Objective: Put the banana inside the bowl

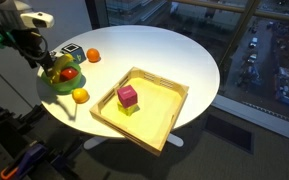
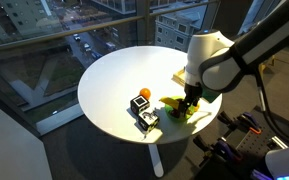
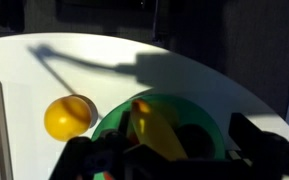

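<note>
The green bowl (image 1: 56, 86) stands near the table's edge; it also shows in an exterior view (image 2: 181, 114) and in the wrist view (image 3: 199, 112). The yellow banana (image 3: 154, 130) lies tilted inside the bowl, between my fingers and touched by neither. It shows as a yellow streak in an exterior view (image 1: 56, 72). My gripper (image 3: 169, 160) hangs just over the bowl with its fingers spread wider than the banana. It is also seen in both exterior views (image 1: 46, 62) (image 2: 189, 100). A red spot (image 1: 70, 73) sits by the banana in the bowl.
One round orange fruit (image 1: 80, 96) (image 3: 68, 116) lies beside the bowl, another (image 1: 93, 56) further off. A large square wooden tray (image 1: 164, 118) holds a magenta cube (image 1: 127, 95). A small black-and-white object (image 2: 146, 118) sits near an orange (image 2: 142, 94). The table edge is close.
</note>
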Tool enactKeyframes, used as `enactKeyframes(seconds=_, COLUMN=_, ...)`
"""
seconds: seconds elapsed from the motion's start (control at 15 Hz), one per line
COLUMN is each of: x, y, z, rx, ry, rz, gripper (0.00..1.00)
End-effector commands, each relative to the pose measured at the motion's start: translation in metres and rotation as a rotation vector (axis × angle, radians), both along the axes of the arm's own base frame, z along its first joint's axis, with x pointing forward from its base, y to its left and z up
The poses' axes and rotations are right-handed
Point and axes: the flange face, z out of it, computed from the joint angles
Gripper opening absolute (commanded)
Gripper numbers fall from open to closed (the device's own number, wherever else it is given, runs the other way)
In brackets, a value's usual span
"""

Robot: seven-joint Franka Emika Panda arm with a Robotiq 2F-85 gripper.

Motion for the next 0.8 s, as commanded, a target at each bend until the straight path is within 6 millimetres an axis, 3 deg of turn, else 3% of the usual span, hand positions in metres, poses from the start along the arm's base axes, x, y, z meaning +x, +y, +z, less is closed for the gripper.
enactKeyframes(seconds=0.0, x=0.019, y=-0.013, z=0.043, rx=0.010, ry=0.057, rz=-0.012, gripper=1.00)
enactKeyframes(seconds=0.33, x=0.040, y=-0.019, z=0.088, rx=-0.010, ry=0.071, rz=-0.039, gripper=1.00)
enactKeyframes(seconds=0.73, x=0.050, y=-0.017, z=0.128, rx=-0.047, ry=0.024, rz=-0.044, gripper=1.00)
